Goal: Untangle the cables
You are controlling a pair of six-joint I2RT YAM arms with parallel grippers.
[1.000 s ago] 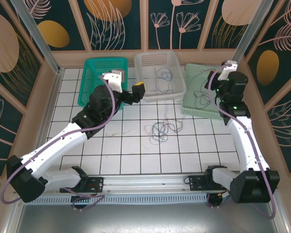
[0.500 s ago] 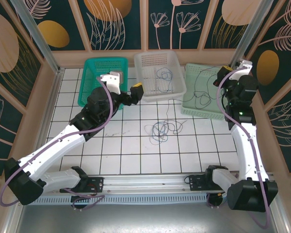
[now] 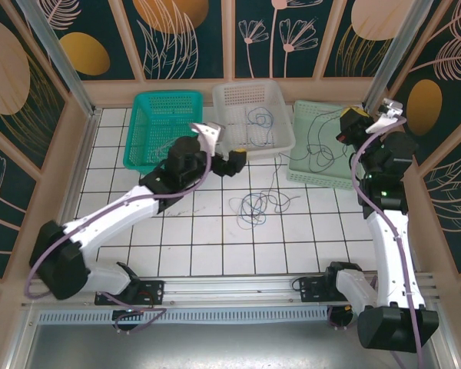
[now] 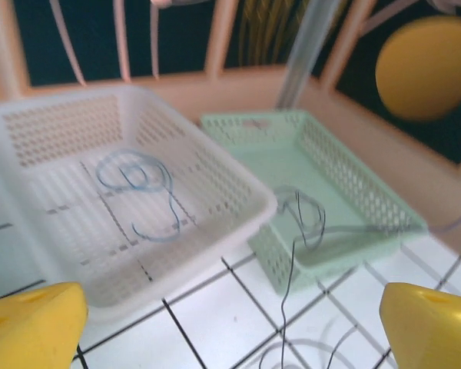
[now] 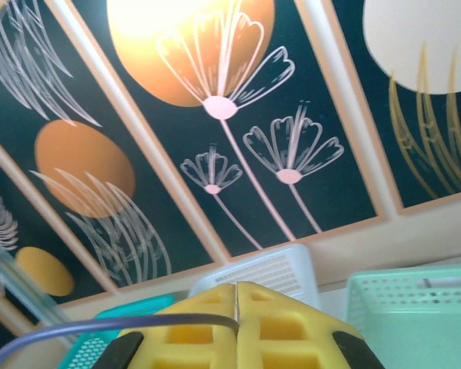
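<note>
1. The cables [image 3: 255, 206] not yet sorted lay in one knotted heap on the white tiled table [image 3: 207, 246], nearest the arm bases. Several thin loops crossed one another there, and that heap looked like most of the work left.
2. Just beyond the heap, the left gripper [image 3: 233, 163] hung above the tiles. Its yellow pads [image 4: 31, 327] were spread wide with nothing between them, and it touched no wire.
3. A thin dark wire [image 4: 290, 269] ran up from the tiles near the heap and over the front wall of the light green basket [image 3: 316, 181]. That cable seemed only half freed.
4. Farther back, a blue cable [image 4: 142, 184] lay coiled alone on the floor of the white basket [image 3: 248, 84], which read as one cable already separated. Dark loops [image 3: 316, 146] rested inside the green basket, and a teal basket [image 3: 166, 95] stood to the left of the white one.
5. Farthest off, by the green basket's far right corner, the right gripper [image 5: 237, 311] had its pads pressed together. A bluish strand [image 5: 100, 327] ended at their seam and was apparently pinched there. Which cable it belonged to could not be told.
6. On this showing the task was partway through: some cables were binned, one was in hand, and the heap was being worked on.
</note>
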